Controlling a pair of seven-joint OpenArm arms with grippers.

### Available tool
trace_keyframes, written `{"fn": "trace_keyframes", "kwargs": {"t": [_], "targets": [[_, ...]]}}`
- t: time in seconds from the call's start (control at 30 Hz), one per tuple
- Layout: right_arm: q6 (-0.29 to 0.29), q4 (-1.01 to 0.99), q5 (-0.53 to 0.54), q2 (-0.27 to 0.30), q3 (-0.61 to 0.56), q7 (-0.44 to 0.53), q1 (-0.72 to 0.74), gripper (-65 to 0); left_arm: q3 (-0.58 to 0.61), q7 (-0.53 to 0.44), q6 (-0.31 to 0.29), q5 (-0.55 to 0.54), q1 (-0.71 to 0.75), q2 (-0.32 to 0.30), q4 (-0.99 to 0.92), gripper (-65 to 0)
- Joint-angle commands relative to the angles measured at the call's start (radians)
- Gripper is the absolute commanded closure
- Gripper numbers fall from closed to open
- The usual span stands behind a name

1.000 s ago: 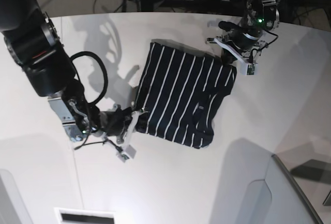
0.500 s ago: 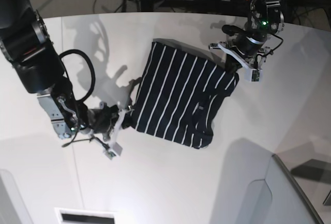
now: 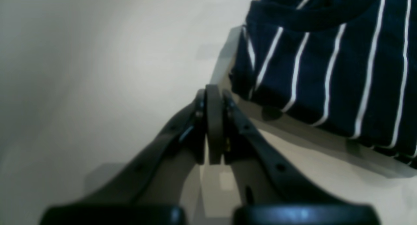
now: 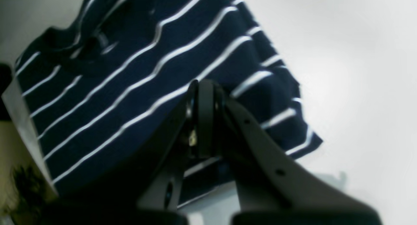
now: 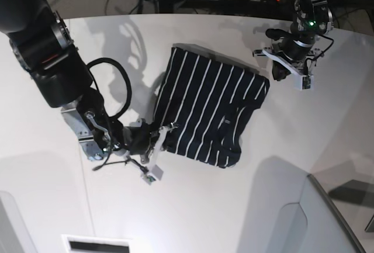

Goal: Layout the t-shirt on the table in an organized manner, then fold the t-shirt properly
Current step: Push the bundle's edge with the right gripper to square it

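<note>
T-shirt (image 5: 207,110): one, navy with thin white stripes, folded into a rough rectangle in the middle of the white tabletop (image 5: 193,206). No readable writing or brand shows on it. There are two claws. The right claw (image 5: 159,138) is closed, holding nothing, at the shirt's near-left edge. The left claw (image 5: 281,69) is closed and empty, just beyond the far-right corner.
</note>
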Motion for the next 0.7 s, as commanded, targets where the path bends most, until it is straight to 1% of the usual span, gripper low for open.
{"fn": "trace_keyframes", "kwargs": {"t": [0.0,0.03,0.13,0.27,0.43,0.67], "targets": [[0.003,-0.02,0.011,-0.002,0.006,0.033,0.026,0.0,0.001,-0.018,-0.003,-0.01,0.006,-0.006,0.015,0.0],[0.005,-0.051,0.011,0.0,0.004,0.053,0.028,0.0,0.004,-0.018,-0.003,-0.01,0.006,-0.006,0.015,0.0],[0.005,-0.102,0.011,0.031,0.0,0.081,0.03,0.0,0.008,-0.017,-0.003,-0.01,0.006,-0.006,0.009,0.0],[0.005,-0.1,0.011,0.052,0.003,0.077,0.025,0.0,0.008,-0.021,-0.003,-0.008,-0.014,-0.004,-0.049,0.0],[0.005,-0.099,0.011,0.061,0.006,0.077,0.01,0.0,0.014,-0.021,-0.003,-0.008,-0.101,-0.003,-0.146,0.0],[0.0,-0.099,0.011,0.061,0.006,0.076,-0.017,0.0,0.133,-0.023,-0.003,-0.008,-0.239,-0.008,-0.24,0.0]]}}
